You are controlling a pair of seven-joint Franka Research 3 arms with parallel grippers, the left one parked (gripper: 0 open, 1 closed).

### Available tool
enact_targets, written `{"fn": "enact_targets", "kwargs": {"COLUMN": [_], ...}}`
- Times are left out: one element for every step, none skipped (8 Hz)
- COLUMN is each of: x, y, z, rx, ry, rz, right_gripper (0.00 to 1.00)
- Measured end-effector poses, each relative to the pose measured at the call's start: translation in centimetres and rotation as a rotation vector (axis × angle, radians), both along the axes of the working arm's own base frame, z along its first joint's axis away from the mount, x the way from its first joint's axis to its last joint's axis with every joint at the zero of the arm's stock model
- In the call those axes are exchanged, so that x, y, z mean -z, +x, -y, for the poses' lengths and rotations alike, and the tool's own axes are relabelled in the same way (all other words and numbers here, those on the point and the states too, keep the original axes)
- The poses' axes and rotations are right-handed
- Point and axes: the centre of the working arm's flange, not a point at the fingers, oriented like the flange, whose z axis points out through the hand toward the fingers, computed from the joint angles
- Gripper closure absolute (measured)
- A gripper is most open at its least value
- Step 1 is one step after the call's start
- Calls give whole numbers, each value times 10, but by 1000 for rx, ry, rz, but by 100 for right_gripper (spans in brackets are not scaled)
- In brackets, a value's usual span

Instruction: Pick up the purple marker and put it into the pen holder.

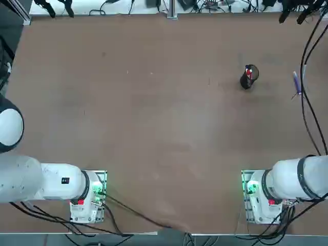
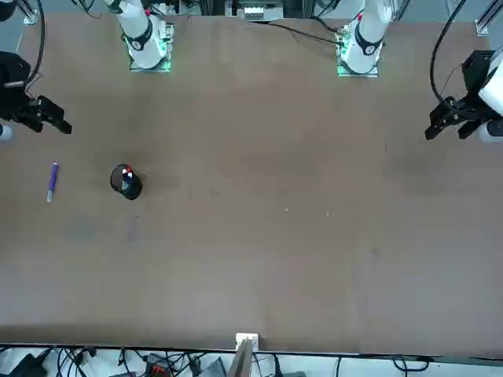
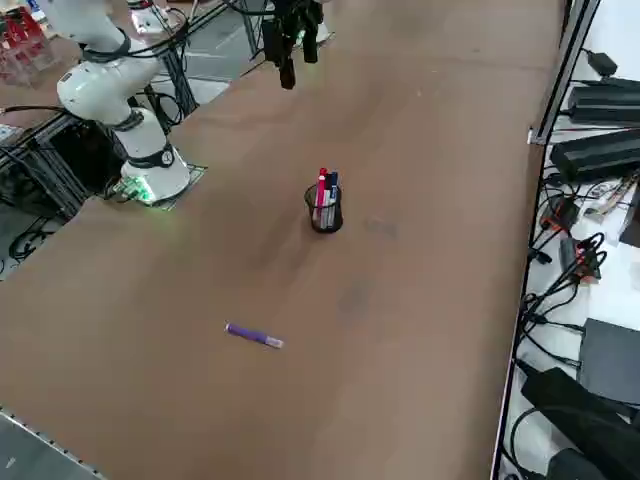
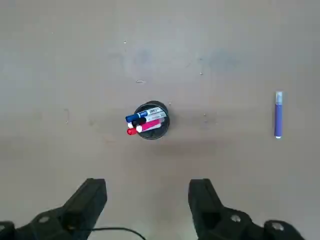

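One purple marker (image 4: 278, 114) flat beside pen holder (image 4: 152, 121); right gripper (image 4: 147, 200) spread, high above.

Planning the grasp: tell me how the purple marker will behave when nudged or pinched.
The purple marker is a thin round stick lying flat on the bare table, so it will probably roll if nudged sideways. It looks rigid and light, an easy pinch across its width, though its smooth barrel may slip.
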Motion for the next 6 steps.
{"fn": "enact_targets", "kwargs": {"x": [0, 0, 0, 1, 3, 7], "y": [0, 0, 0, -1, -3, -7], "z": [0, 0, 0, 1, 2, 5], "rx": [0, 0, 0, 0, 1, 8], "ry": [-2, -3, -3, -3, -3, -3], "rz": [0, 0, 0, -6, -30, -69], "right_gripper": [0, 0, 0, 0, 0, 0]}}
